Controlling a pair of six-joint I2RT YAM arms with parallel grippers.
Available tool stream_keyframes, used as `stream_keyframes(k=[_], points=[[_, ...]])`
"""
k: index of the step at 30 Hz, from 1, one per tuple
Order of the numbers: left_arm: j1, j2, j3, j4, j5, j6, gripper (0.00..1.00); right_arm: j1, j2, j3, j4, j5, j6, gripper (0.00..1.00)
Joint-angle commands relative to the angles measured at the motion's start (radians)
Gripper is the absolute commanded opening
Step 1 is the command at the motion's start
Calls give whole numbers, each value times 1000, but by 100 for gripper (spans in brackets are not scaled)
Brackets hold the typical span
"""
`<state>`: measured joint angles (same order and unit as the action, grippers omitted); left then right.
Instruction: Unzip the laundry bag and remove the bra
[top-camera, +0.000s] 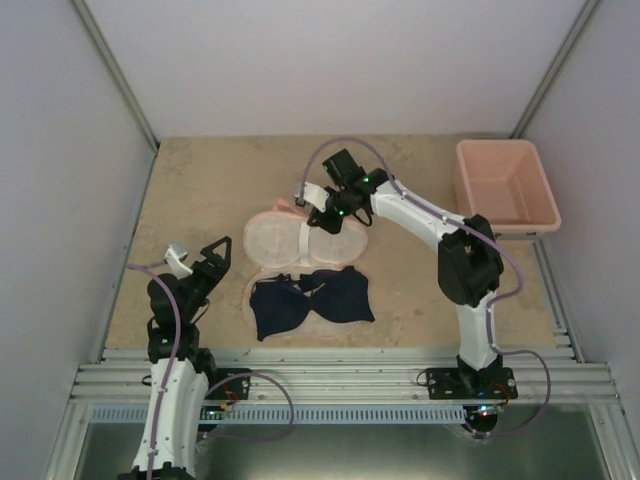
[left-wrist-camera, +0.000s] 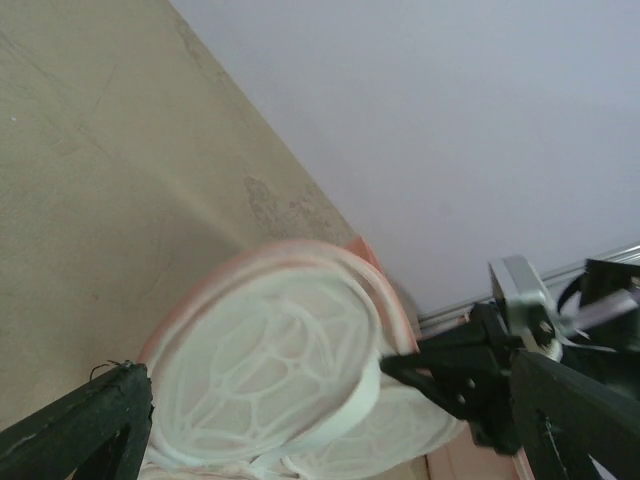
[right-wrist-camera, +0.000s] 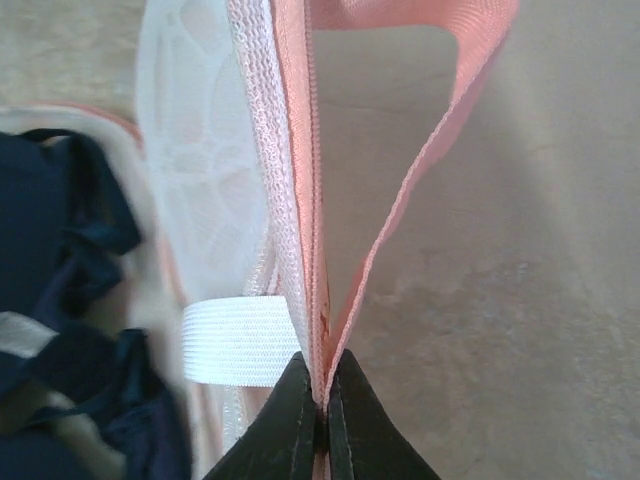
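The laundry bag (top-camera: 277, 238) lies open at mid-table, its mesh upper half folded back. The navy bra (top-camera: 310, 300) lies spread on the lower half, uncovered. My right gripper (top-camera: 322, 215) is shut on the bag's pink zip trim at the far edge; in the right wrist view the gripper (right-wrist-camera: 322, 400) pinches the trim (right-wrist-camera: 300, 200), with the bra (right-wrist-camera: 60, 300) at the left. My left gripper (top-camera: 217, 258) is open and empty just left of the bag. In the left wrist view the gripper (left-wrist-camera: 265, 400) frames the bag's mesh lobe (left-wrist-camera: 260, 350).
A rigid pink plastic tub (top-camera: 505, 190) stands at the back right corner of the table. A white elastic band (right-wrist-camera: 235, 340) crosses the bag's middle. The right arm (top-camera: 430, 220) reaches over the table's right half. White walls enclose the table.
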<state>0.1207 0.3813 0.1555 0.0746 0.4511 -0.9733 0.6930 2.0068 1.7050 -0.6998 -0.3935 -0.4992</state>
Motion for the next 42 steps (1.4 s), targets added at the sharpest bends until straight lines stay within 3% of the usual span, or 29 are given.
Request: stream_keyframes(k=[1,4,8,9,11,17,26,28,30,33,35,38,42], points=[[6,-4,-7,19,13,7,99,-63,92,100,-34,-40,-7,6],[6,-2,-7,16,11,7,99,-79,129,120,46,-7,26,23],[5,-2,-7,13,8,8,99,-87,147,157,144,228,151,76],[6,-2,-7,13,8,8,99,-96,144,178,148,285,191,94],[5,-3,-7,12,6,8,99,-125,118,213,148,361,262,98],[5,-12,-10,10,3,7,99,-256,-79,110,182,393,358,98],[6,-31,-14,6,1,0,99,-649,-215,-44,114,452,463,93],[6,-32,-14,7,0,1,99,-733,-220,-68,122,432,477,82],[6,-32,-14,7,-1,1,99,-794,-208,-78,126,414,484,63],[6,-31,-14,5,-3,0,99,-825,-162,-69,119,413,474,37],[5,-30,-13,5,-4,1,99,-835,-117,-47,108,399,473,27],[7,-30,-14,4,-3,2,99,-841,-41,3,88,380,461,21],[6,-29,-13,4,-5,0,99,-842,39,41,80,202,378,19]])
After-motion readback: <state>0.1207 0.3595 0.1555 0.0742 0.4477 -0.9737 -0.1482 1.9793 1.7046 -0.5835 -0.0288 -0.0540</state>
